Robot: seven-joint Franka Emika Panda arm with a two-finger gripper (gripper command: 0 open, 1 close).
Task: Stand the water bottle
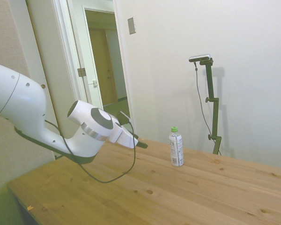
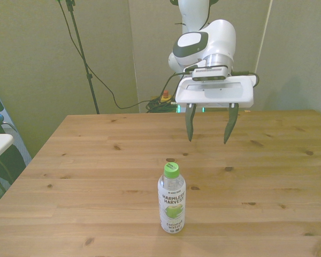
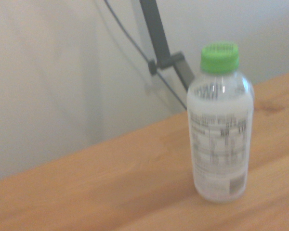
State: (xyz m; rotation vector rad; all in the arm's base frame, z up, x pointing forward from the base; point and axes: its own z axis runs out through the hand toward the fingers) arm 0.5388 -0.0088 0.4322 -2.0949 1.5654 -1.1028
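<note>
The water bottle (image 2: 172, 198) stands upright on the wooden table, clear plastic with a green cap and a white label. The side view shows the water bottle (image 1: 176, 146) near the table's far edge, and the wrist view shows the water bottle (image 3: 220, 124) upright and free of contact. My gripper (image 2: 209, 129) hangs open above the table, well behind the bottle and toward the front view's right, with nothing between its fingers. In the side view my gripper (image 1: 139, 141) sits to the left of the bottle, apart from it.
The wooden table (image 2: 96, 160) spreads wide around the bottle. A black cable (image 1: 117, 176) loops below the wrist. An open doorway (image 1: 105, 61) shows behind the arm.
</note>
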